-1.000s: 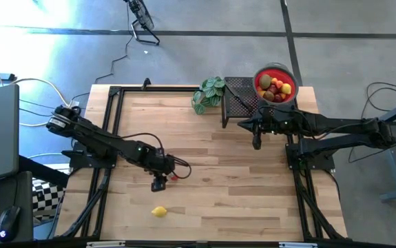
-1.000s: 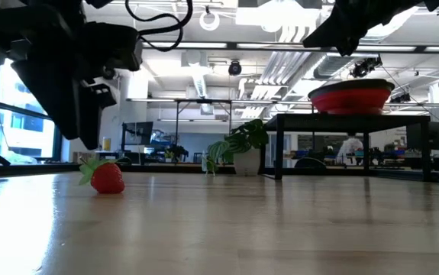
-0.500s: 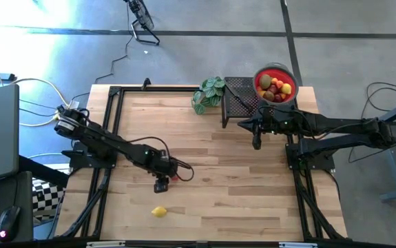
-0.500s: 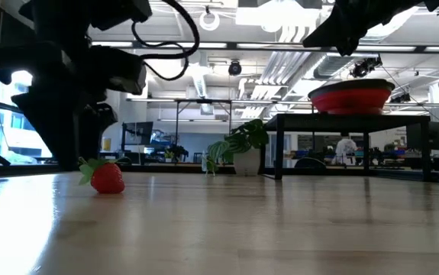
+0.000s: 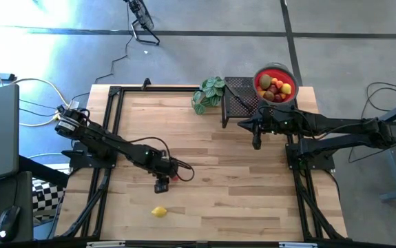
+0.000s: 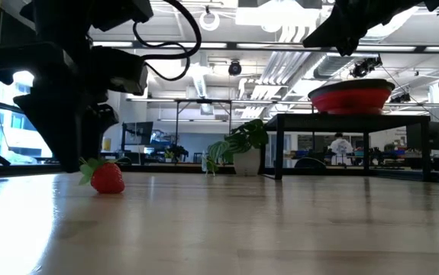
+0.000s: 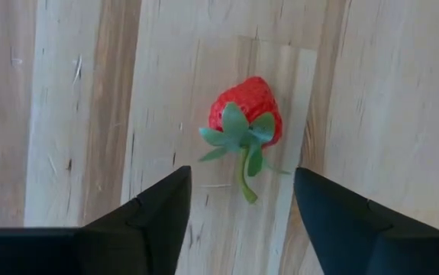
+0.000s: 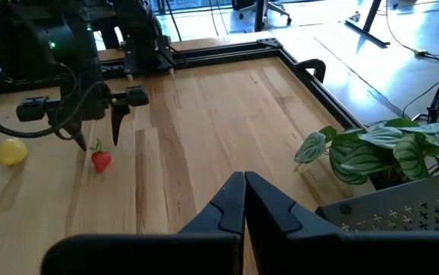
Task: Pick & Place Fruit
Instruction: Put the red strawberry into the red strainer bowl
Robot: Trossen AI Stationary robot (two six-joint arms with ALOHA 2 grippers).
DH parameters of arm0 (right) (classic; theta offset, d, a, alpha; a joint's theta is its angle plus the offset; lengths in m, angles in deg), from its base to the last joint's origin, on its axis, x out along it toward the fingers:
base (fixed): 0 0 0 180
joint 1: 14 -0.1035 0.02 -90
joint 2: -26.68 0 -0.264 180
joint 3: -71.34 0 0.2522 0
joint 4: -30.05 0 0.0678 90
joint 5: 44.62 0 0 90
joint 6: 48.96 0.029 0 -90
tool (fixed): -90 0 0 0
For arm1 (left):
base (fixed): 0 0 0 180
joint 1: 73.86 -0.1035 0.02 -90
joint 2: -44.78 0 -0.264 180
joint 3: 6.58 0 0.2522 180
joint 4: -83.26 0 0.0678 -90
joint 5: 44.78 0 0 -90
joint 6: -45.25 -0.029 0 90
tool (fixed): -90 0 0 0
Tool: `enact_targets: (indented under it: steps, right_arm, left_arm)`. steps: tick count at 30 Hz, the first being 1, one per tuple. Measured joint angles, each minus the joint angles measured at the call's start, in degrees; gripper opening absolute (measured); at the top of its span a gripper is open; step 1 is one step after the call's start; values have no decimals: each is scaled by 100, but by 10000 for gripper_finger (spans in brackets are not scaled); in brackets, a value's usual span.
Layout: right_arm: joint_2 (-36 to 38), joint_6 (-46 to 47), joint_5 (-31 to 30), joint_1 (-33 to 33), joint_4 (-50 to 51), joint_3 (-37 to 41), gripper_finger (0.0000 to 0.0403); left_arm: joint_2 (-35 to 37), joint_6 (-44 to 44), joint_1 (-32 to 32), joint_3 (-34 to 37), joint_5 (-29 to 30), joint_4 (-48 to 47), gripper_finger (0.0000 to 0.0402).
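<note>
Pale plank table (image 5: 253, 179). Strawberry (image 7: 243, 116): red, dimpled, green leafy cap with stalk, lying at about 7 o'clock from centre. Left gripper (image 7: 238, 200) over it, fingers spread, apparently not touching. Lemon (image 5: 159, 211) at 6 o'clock of it. Right gripper (image 8: 244, 197) pinched closed near bowl (image 5: 275, 84) of fruit.

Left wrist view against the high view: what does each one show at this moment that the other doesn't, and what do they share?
Only the left wrist view shows the strawberry's green leaves and stem, and that the fruit lies on the wood, untouched, beyond the left gripper's open fingers.

Only the high view shows the lemon near the front edge, the red bowl of fruit on the black stand, the plant, and the right gripper waiting near that stand.

Both show the left gripper at the strawberry on the wooden table.
</note>
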Motion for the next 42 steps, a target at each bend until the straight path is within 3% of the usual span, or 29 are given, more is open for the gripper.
enact_targets:
  steps: [10,17,42]
  right_arm:
    - [0,0,0,-1,0,0,3]
    - [0,0,0,-1,0,0,3]
    - [0,-2,2,-1,25,2,2]
  left_arm:
    - [0,13,0,0,0,4,130]
    - [0,11,0,0,0,4,93]
    - [4,125,-2,0,25,201,88]
